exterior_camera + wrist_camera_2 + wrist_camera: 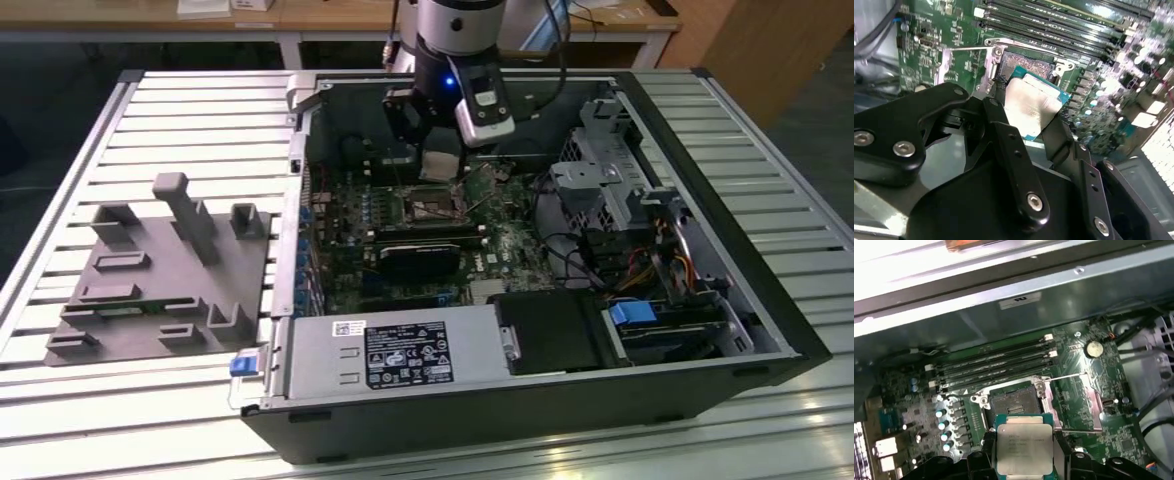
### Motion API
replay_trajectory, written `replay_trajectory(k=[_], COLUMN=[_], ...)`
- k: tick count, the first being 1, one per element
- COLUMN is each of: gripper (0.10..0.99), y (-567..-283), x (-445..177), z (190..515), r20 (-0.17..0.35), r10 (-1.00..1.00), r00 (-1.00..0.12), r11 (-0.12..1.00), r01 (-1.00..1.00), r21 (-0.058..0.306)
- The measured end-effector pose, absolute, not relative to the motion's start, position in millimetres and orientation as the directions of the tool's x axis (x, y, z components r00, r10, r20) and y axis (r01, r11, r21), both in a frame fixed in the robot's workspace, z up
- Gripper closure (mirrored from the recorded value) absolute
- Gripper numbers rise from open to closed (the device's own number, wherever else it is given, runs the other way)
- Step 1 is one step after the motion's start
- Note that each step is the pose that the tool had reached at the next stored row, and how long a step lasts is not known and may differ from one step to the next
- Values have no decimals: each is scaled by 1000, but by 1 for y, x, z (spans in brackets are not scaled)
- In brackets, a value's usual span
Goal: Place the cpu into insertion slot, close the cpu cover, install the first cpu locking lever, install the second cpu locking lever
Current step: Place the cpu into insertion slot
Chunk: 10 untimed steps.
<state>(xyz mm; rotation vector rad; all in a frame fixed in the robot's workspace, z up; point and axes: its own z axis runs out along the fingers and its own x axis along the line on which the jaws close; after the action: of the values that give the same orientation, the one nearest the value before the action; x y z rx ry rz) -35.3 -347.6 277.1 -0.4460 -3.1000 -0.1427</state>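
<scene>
Pincer (1025,454) grips flat, square, silver-topped cpu (1023,442) near dark-framed insertion slot (1013,402).

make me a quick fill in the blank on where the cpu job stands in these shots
1. The cpu is clamped between the ___.
2. The insertion slot lies ___, its contact field bare.
3. The cpu cover is swung ___, clear of the socket.

Missing words: jaws; empty; open
</scene>
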Motion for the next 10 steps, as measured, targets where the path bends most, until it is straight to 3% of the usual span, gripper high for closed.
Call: replay_trajectory(k=[10], gripper=[549], y=[-348], x=[-35], z=[273], r20=[19], r10=[451], r00=[-892], r11=[888], r01=[450], r21=[89])
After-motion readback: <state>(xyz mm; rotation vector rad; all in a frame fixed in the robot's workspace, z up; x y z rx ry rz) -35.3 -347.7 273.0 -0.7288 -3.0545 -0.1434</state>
